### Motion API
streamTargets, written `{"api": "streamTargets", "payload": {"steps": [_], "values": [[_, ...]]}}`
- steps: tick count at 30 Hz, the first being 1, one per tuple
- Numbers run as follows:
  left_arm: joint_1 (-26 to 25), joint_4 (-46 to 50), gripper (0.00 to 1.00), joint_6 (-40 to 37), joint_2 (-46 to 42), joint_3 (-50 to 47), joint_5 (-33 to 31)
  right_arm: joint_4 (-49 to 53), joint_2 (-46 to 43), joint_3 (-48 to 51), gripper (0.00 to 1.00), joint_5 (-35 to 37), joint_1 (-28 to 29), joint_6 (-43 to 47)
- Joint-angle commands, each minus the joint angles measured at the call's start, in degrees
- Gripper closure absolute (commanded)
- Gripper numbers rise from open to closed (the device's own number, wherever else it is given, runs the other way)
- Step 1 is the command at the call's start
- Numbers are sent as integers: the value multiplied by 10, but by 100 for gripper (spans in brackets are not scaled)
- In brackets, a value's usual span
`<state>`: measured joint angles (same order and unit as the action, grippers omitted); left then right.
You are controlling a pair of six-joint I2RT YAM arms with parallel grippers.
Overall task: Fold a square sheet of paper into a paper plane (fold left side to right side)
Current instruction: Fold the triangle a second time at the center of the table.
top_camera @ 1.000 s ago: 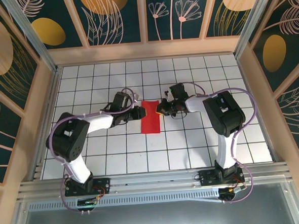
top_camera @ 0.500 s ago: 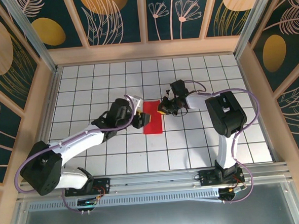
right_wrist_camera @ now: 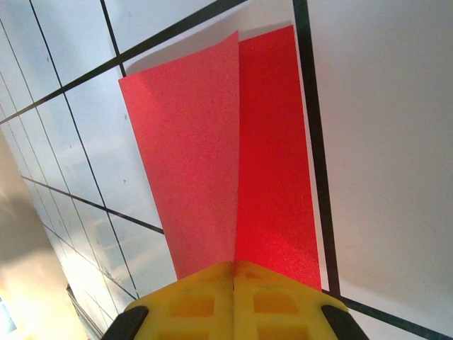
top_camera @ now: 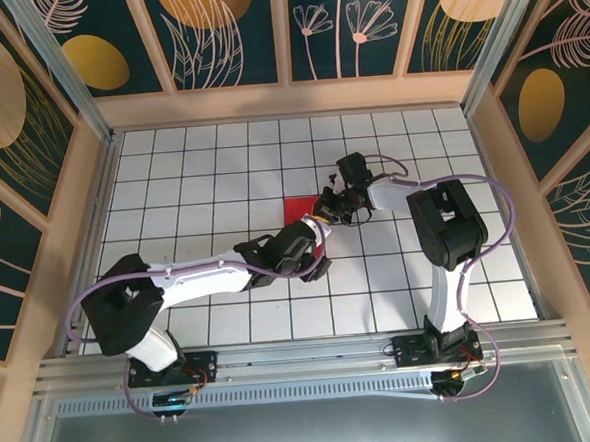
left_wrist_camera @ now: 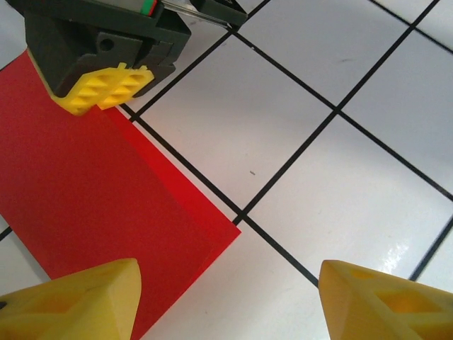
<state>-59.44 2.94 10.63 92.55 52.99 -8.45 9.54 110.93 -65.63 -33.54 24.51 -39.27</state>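
Note:
The square sheet of paper (top_camera: 297, 209) is bright red and folded into a strip. Most of it lies under my left arm in the top view. My left gripper (top_camera: 315, 253) hovers over its near end and is open. In the left wrist view the paper's corner (left_wrist_camera: 106, 198) sits by the left fingertip (left_wrist_camera: 78, 301), with nothing between the jaws. My right gripper (top_camera: 325, 211) is shut, its tips on the paper's right edge. In the right wrist view the paper (right_wrist_camera: 212, 156) runs out from under the shut tips (right_wrist_camera: 233, 287), its left layer raised. I cannot tell whether paper is pinched.
White table (top_camera: 221, 165) with a black grid, walled by a wooden frame (top_camera: 98, 193) on three sides. The two arms meet near the middle. The right gripper's tips (left_wrist_camera: 106, 88) appear at the top left of the left wrist view.
My left arm has swung from the paper's left side round to its near end, covering most of it, and its jaws have opened. The right gripper stayed put, shut.

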Motion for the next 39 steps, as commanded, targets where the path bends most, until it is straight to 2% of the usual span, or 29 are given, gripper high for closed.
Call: {"api": "streamTargets", "payload": {"steps": [1,7,13,16,21,29,31,34,39], "values": [[-11,34,31,-14,31,24,-72,14,-6,-17,96,-11,-3,10],[-13,59,31,-9,73,65,-136,14,-4,-16,95,-13,-3,11],[-13,63,35,-12,94,75,-142,14,-2,-16,95,-13,-3,13],[-13,65,40,-12,97,72,-143,17,0,-18,95,-11,-3,15],[-13,64,57,-11,94,66,-141,19,3,-19,95,-8,-3,18],[-13,55,89,0,89,61,-134,18,4,-21,94,-8,-4,22],[-13,51,95,6,87,59,-133,18,2,-25,91,-9,-4,24],[-13,44,100,15,82,55,-124,18,-5,-29,85,-5,-6,29],[-10,28,100,35,68,49,-88,19,-35,-35,70,17,-20,41]]}}
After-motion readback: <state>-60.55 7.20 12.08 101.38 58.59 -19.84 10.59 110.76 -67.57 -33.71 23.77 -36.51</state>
